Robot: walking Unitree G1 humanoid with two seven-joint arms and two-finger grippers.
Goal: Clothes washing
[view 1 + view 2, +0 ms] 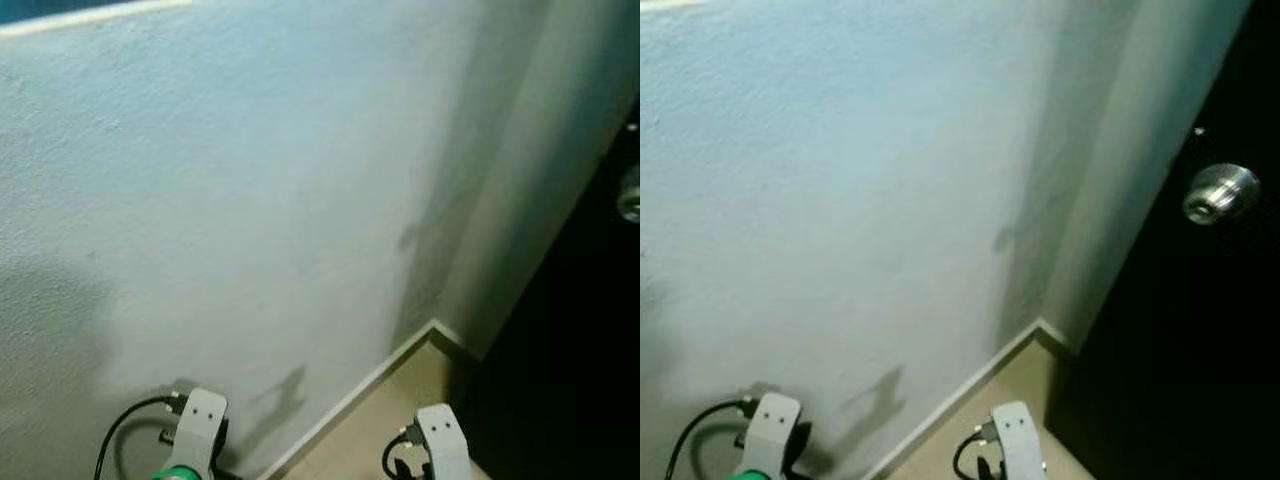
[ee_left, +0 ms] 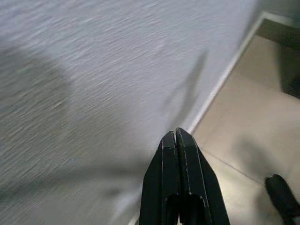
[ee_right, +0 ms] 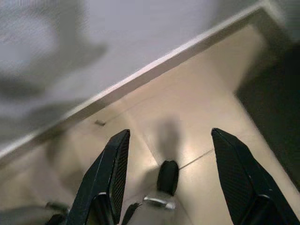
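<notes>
1. Black and pressed tip to tip, the two fingers of the left claw (image 2: pixel 175 136) are closed with nothing between them; they point down toward the seam where the wall meets the floor.
2. The right claw (image 3: pixel 168 136) hangs with its black ribbed fingers (image 3: pixel 117 159) spread wide apart and empty; beneath them lies beige floor, and a dark rounded part, apparently of the robot itself, shows low between them, though what it is cannot be told.
3. From the head views the two light grey wrists sit at the lower edge, the left arm (image 1: pixel 200 425) with a black cable looping beside it and a touch of green at its base, the right arm (image 1: pixel 442 440) also trailing a short black cable.
4. The wall (image 1: pixel 250 180) is pale, rough-textured plaster, close in front of the robot; soft shadows of the arms fall across it.
5. A light baseboard (image 3: pixel 154 65) runs along the foot of the wall, meeting the beige tiled floor (image 2: pixel 243 122); a thin grout line crosses the tiles.
6. To the robot's right the wall turns a corner, and beyond it stands a dark door (image 1: pixel 1180 330) with a round silver knob (image 1: pixel 1220 193).
7. Clothes or a washing machine cannot be made out anywhere here.
</notes>
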